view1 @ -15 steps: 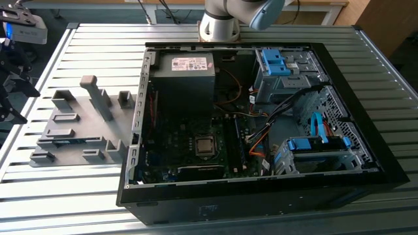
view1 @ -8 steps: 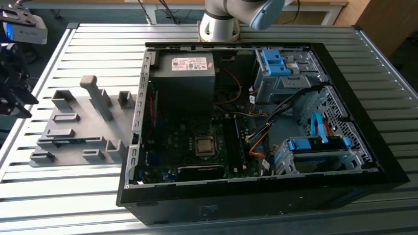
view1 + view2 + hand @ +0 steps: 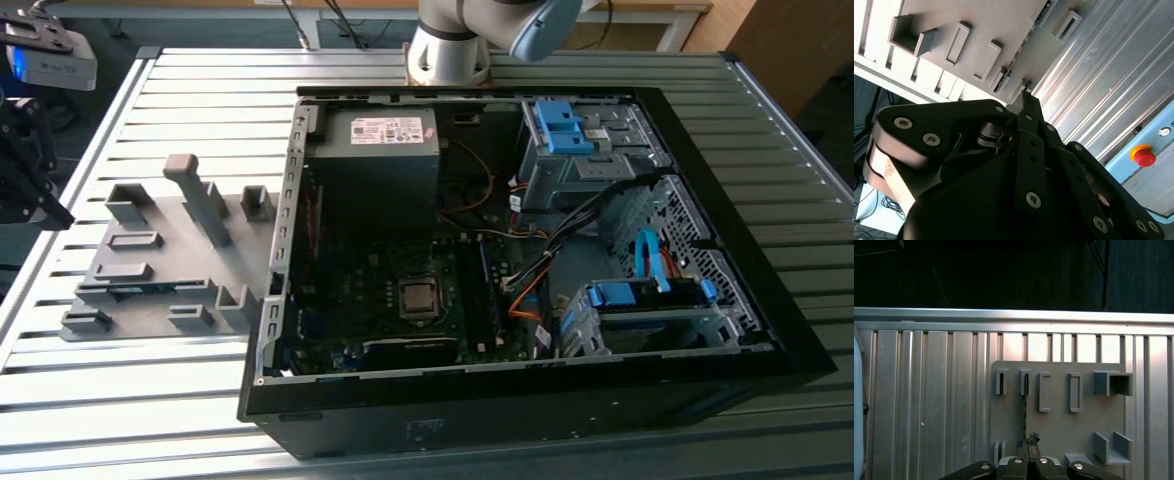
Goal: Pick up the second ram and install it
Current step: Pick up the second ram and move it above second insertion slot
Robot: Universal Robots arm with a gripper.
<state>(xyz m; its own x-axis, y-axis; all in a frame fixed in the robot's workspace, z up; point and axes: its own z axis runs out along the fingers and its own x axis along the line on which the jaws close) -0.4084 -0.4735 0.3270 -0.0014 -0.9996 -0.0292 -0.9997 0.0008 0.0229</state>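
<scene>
The second ram [image 3: 140, 291] is a thin dark strip standing on edge in the grey fixture plate [image 3: 160, 255], left of the computer case in the exterior view. In the first wrist view the ram [image 3: 1025, 407] shows edge-on as a dark line between two grey slot blocks. My gripper [image 3: 48, 212] hangs at the exterior view's far left, above the table and apart from the ram. In both wrist views its fingertips [image 3: 1027, 441] meet with nothing between them, and they line up with the ram's edge. The gripper's [image 3: 1026, 94] black linkages fill the near part of the second wrist view.
An open black computer case [image 3: 534, 390] lies on the slatted aluminium table [image 3: 200, 110], with the motherboard [image 3: 400, 300], power supply [image 3: 380, 135] and blue drive brackets [image 3: 641, 295] inside. Tall grey upright blocks [image 3: 200, 200] stand on the fixture. A red stop button [image 3: 1144, 156] sits beyond the table's edge.
</scene>
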